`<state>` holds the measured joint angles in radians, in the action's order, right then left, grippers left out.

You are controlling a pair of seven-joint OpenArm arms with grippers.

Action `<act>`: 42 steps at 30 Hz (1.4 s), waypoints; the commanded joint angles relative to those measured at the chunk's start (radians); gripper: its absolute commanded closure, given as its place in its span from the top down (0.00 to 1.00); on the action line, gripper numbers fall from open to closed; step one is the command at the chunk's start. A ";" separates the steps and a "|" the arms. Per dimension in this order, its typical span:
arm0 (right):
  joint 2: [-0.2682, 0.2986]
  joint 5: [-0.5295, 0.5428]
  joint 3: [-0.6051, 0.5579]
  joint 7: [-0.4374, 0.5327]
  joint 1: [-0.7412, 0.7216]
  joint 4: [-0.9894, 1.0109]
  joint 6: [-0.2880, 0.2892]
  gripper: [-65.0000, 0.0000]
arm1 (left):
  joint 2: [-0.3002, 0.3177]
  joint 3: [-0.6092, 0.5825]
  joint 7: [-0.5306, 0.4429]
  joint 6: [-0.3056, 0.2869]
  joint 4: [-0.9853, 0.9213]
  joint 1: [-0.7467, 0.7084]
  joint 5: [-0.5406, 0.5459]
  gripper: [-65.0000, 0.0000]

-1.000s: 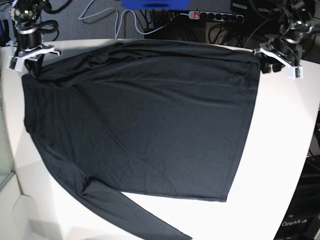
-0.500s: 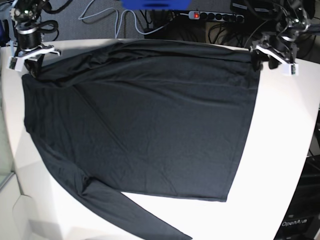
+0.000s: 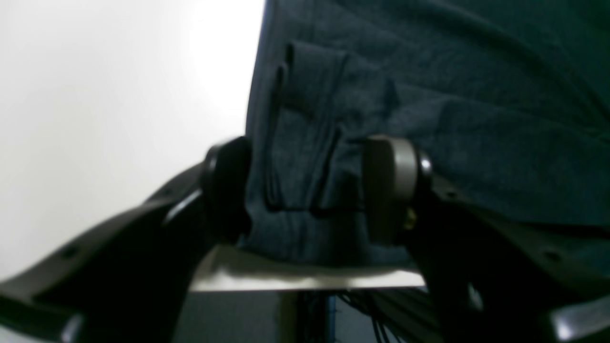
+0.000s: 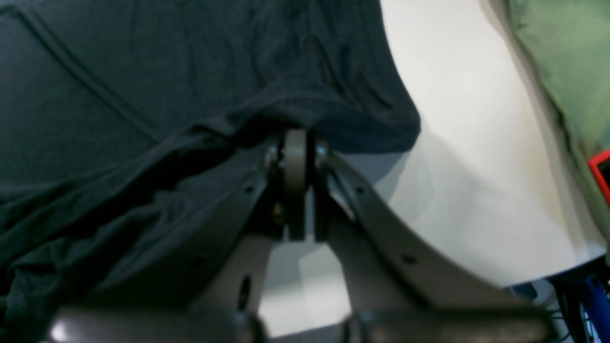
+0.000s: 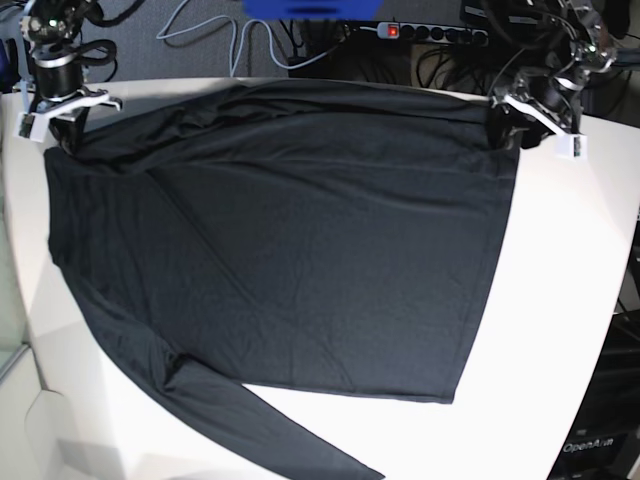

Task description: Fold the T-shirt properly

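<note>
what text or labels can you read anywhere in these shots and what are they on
"OpenArm": white lettering on the dark equipment case at the lower right of the base view; any letters after that are too blurred to read.
The T-shirt is plain black, with no print or tag showing.
The power strip behind the table shows no legible marking.
Both wrist views show no text.

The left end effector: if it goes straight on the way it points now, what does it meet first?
Probably the T-shirt: its bunched corner already lies between the open fingers of the left end effector, above the table. Depth is unclear.
</note>
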<state>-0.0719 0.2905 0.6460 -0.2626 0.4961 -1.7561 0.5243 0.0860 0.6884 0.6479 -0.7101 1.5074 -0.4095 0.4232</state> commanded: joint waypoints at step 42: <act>0.010 0.009 0.004 0.027 -0.001 -0.018 0.003 0.01 | -0.012 0.006 0.129 0.012 -0.113 0.030 -0.045 0.04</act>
<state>-0.0719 0.2878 0.6456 -0.2626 0.4908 -1.7561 0.5243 0.0685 0.6907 0.6666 -0.7494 1.4063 -0.3569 0.4881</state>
